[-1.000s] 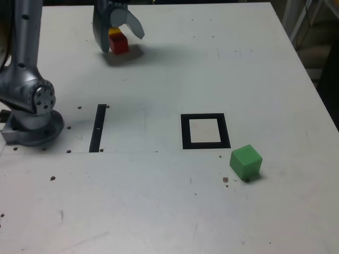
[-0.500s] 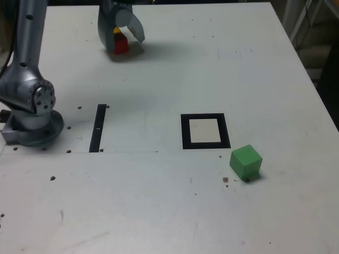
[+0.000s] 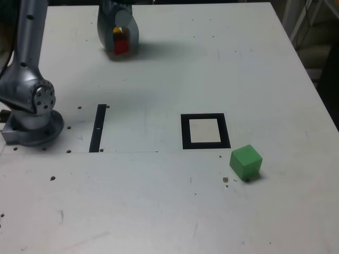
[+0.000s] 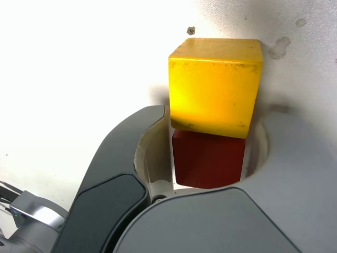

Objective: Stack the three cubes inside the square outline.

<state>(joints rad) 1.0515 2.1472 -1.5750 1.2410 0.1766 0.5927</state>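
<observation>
Your claw (image 3: 119, 41) closes around the red cube (image 4: 209, 159), its jaws against or nearly against the cube's two side faces in the wrist view, with the yellow cube (image 4: 216, 84) standing right beside it. Both cubes look rigid, light and smooth-sided, so a flat squeeze on opposite faces of the red one should hold. The yellow one stands on the surface next to it, not riding on it. The green cube (image 3: 246, 161) lies well away from the claw on the white surface (image 3: 159, 201), just beside a corner of the square outline (image 3: 205, 130), which holds no cube yet. Your arm (image 3: 26, 69) rises from its base and reaches to the surface's far side, claw pointing down over the pair.
</observation>
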